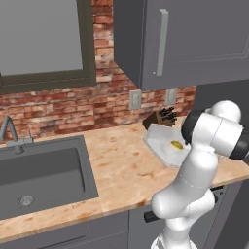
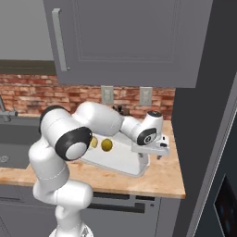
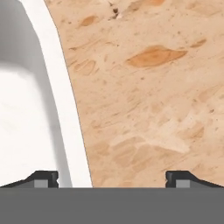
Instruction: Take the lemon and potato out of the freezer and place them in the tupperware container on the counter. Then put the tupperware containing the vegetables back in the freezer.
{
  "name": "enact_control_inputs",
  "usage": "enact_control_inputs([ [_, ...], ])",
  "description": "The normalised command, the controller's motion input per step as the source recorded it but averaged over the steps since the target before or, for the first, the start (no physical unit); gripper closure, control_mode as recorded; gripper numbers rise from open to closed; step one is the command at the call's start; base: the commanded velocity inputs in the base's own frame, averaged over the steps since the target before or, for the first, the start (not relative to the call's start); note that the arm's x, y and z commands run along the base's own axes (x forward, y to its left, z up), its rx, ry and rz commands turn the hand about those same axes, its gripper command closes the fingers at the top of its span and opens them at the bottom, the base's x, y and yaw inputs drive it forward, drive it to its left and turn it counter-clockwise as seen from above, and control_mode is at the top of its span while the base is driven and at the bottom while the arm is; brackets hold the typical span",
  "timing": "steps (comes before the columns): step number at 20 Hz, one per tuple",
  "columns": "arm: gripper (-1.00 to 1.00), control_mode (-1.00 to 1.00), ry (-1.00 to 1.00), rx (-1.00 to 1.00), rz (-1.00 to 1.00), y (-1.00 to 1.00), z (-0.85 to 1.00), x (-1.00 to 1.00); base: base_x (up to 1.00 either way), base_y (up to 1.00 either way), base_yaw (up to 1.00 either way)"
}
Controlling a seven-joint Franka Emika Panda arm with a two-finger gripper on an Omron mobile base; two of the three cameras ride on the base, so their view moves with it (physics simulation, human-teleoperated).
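Already the lemon (image 2: pixel 107 145) and potato (image 2: pixel 94 142) lie in the tupperware container (image 2: pixel 121 163) on the desk (image 2: pixel 164 178), and the gripper (image 3: pixel 112 179), wide open, straddles its rim; returning it to the freezer (image 2: pixel 203 139) remains.

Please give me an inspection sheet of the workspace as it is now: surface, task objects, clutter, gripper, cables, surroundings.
Surface: beige counter, bare between the sink and the tub.
Job's things: white tupperware container stands on the counter near its right end; two small yellow roundish items lie inside it, which is lemon and which is potato I cannot tell. The dark freezer stands right of the counter.
Clutter: knife block behind the tub, against the wall.
Grippers: gripper open, straddling the tub's rim, one fingertip over the tub, the other over the counter; holding nothing.
Cables: nothing seen.
Surroundings: sink with faucet, brick wall with outlets, grey wall cabinets.
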Motion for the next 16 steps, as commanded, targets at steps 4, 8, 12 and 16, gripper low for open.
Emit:
enact_control_inputs([
  [4, 1.00, -1.00, 0.10, 0.00, 0.05, 0.18, -0.24, -0.04, 0.00, 0.00, 0.00],
  [8, 1.00, -1.00, 0.05, 0.00, 0.04, 0.17, -0.11, -0.18, 0.00, 0.00, 0.00],
  [12, 1.00, -1.00, 0.04, 0.02, 0.04, 0.19, -0.07, -0.24, 0.00, 0.00, 0.00],
  [16, 1.00, -1.00, 0.05, 0.03, 0.04, 0.20, -0.08, -0.24, 0.00, 0.00, 0.00],
])
